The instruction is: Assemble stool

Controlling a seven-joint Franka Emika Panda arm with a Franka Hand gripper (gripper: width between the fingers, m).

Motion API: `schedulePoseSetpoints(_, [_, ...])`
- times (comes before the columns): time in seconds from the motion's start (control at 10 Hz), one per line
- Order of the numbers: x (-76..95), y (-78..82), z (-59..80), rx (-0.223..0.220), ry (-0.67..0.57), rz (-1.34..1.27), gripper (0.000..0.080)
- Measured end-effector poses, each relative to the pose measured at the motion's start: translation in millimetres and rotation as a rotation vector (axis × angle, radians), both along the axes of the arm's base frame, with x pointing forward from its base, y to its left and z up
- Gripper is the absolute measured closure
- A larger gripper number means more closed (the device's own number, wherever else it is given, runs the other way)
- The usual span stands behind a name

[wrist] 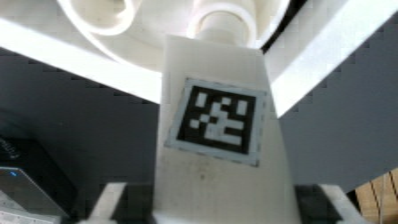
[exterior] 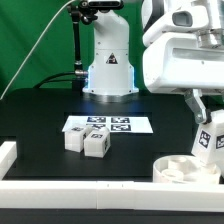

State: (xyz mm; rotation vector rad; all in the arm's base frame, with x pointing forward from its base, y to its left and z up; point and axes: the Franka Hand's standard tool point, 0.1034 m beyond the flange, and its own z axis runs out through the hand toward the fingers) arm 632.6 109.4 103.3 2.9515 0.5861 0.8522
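Black tabletop [exterior: 40, 110]: claw [exterior: 203, 116] clenched on white blocky tagged plastic leg [exterior: 209, 142], white round plastic seat [exterior: 180, 170] just below; two more legs [exterior: 75, 140] well aside, apparently unfitted.

The black table [exterior: 40, 130] is carrying the marker board [exterior: 108, 125] near its middle, one leg [exterior: 76, 139] lying just beside a second leg [exterior: 97, 144] before that board, and the round seat [exterior: 185, 172] sitting against the border rail [exterior: 70, 188] along its near edge.
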Motion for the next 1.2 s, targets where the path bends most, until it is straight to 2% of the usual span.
schedulePoseSetpoints(0.3, [-2.9,-0.3,-8.2,-0.002,0.012,0.001,0.0473])
schedulePoseSetpoints(0.8, [0.0,0.5,-8.9,0.003,-0.024,0.001,0.0473])
schedulePoseSetpoints(0.9, [0.0,0.5,-8.9,0.003,-0.024,0.001,0.0415])
schedulePoseSetpoints(1.0, [0.0,0.5,-9.0,0.003,-0.024,0.001,0.0415])
schedulePoseSetpoints(1.1, [0.0,0.6,-9.0,0.003,-0.024,0.001,0.0237])
schedulePoseSetpoints(1.2, [-0.3,1.4,-7.3,0.002,-0.017,0.003,0.0237])
